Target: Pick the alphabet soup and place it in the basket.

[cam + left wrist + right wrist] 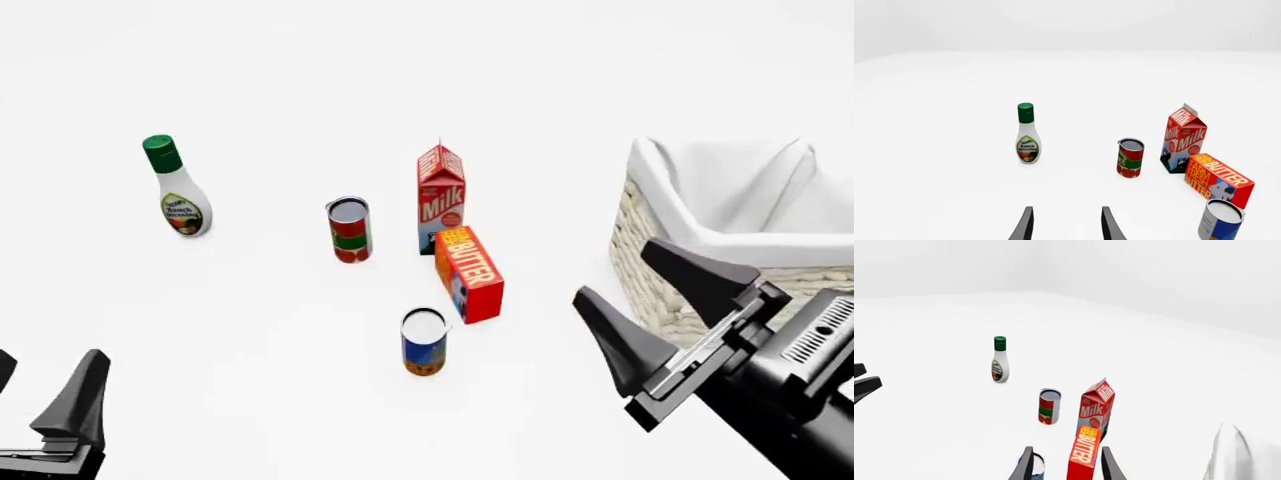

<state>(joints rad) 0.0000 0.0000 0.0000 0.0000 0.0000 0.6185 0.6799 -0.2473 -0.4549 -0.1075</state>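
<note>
- The left gripper (pixel 47 395) sits low at the near left corner of the front view, mostly cut off by the frame; its wrist camera shows the two dark fingers spread apart with only bare white table (pixel 267 400) between them.
- The right gripper (pixel 647 305) hangs at the near right, jaws wide open and holding nothing — its upper finger crosses in front of the basket's wall.
- The alphabet soup (pixel 424 342) stands upright on the table between the two grippers, blue label with an orange band at the bottom, pale lid facing up, apart from both.
- Just behind it and a little to the right stands the butter box (pixel 470 273), red and orange, lying on its side and close to the can.
- The basket (pixel 667 260) stands on the right side of the table — cream wicker with white cloth folded over its rim.
- Further back, the milk carton (pixel 441 198) stands just behind the butter box.
- To its left is a red-and-green can (pixel 350 230), upright.
- Far left stands the ranch dressing bottle (pixel 175 188) with a green cap, well apart from the rest.
</note>
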